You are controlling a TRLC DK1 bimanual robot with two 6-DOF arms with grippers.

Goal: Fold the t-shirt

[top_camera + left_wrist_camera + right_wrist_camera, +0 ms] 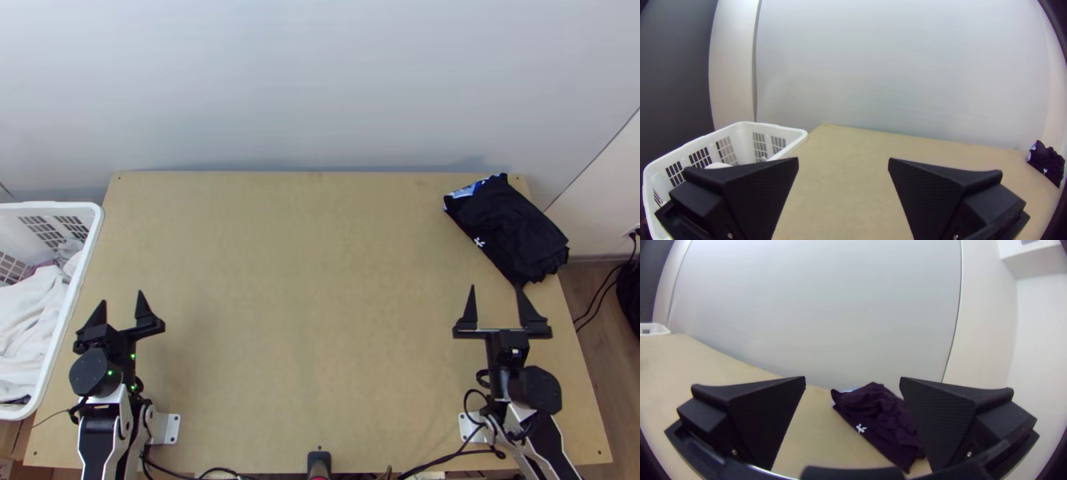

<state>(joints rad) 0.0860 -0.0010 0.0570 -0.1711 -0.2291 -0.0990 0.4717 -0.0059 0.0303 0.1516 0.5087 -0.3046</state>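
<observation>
A black t-shirt (508,228) lies folded into a rumpled bundle at the table's far right corner, with a blue and white patch at its far end and a small white mark. Low on the right, my right gripper (496,308) stands open just nearer than the cloth, nothing held. My left gripper (117,310) is open at the lower left, far from the shirt. In the left wrist view the left gripper (843,164) has a wide gap, and the shirt (1047,162) is far off. The right wrist view has the shirt (880,418) beyond the open right gripper (852,384).
A white basket (90,264) with light cloths stands at the left edge of the wooden table (312,280). A grey-white wall rises behind the table. Cables and a small dark device (318,462) lie at the near edge.
</observation>
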